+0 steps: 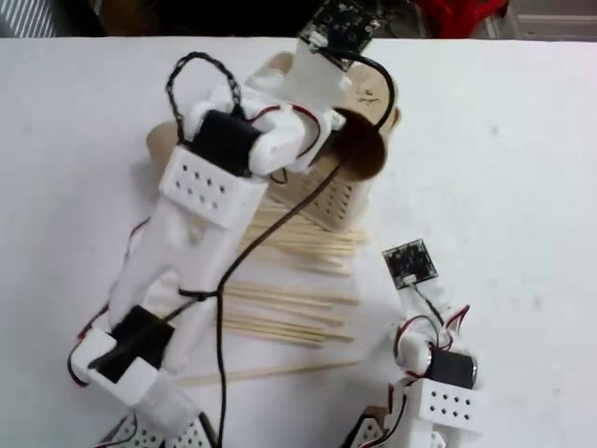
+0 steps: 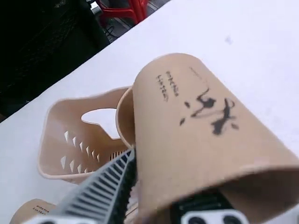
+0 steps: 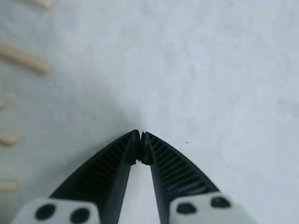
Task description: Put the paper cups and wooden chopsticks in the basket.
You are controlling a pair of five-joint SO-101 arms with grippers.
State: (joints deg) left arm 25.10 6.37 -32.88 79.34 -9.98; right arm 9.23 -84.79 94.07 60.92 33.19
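Observation:
My left gripper (image 2: 159, 189) is shut on a brown paper cup (image 2: 201, 126), held tilted above the tan slotted basket (image 2: 65, 140). From above, that cup (image 1: 371, 101) hangs over the basket (image 1: 340, 201) at the far middle of the table. A second paper cup (image 1: 161, 140) lies left of the arm, and its edge (image 2: 28, 210) also shows in the left wrist view. Several wooden chopsticks (image 1: 289, 280) lie scattered on the table in front of the basket. My right gripper (image 3: 140, 142) is shut on nothing, low over bare table beside chopstick ends (image 3: 23, 58).
The white table (image 1: 504, 168) has free room on its right side. The left arm (image 1: 187, 243) stretches across the chopsticks with its black cable. The right arm (image 1: 438, 373) sits near the front edge. Red chair legs (image 2: 126, 9) stand beyond the table.

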